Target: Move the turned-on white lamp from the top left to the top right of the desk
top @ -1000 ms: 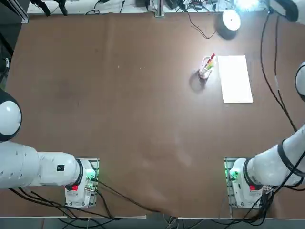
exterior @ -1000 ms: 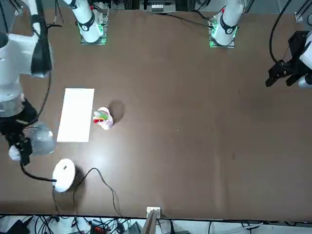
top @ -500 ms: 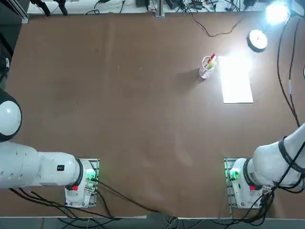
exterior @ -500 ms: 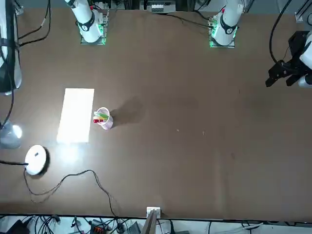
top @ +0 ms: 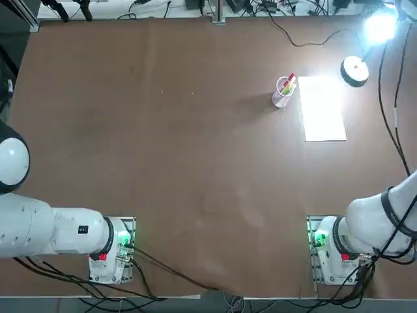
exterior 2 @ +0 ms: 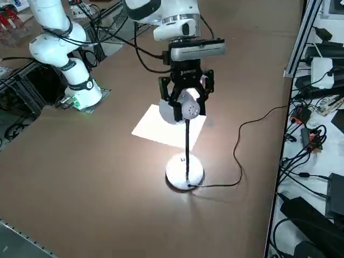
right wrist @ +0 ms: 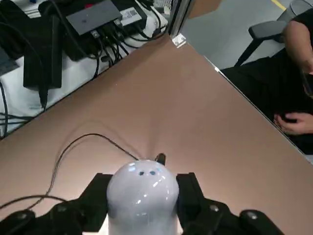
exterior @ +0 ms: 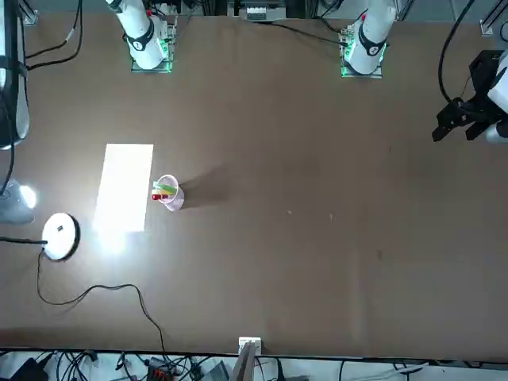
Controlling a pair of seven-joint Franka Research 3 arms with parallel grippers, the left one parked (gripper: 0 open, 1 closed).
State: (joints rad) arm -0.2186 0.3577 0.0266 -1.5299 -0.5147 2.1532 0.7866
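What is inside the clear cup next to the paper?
The cup holds a few coloured pens: red, green and yellow show. Their lower ends and exact number cannot be told. The right tool is far off, clamped on the lamp.

The lit lamp blows out to white glare in the overhead view, washing the paper sheet and casting the pen cup's long shadow across an otherwise evenly lit, sharply rendered table
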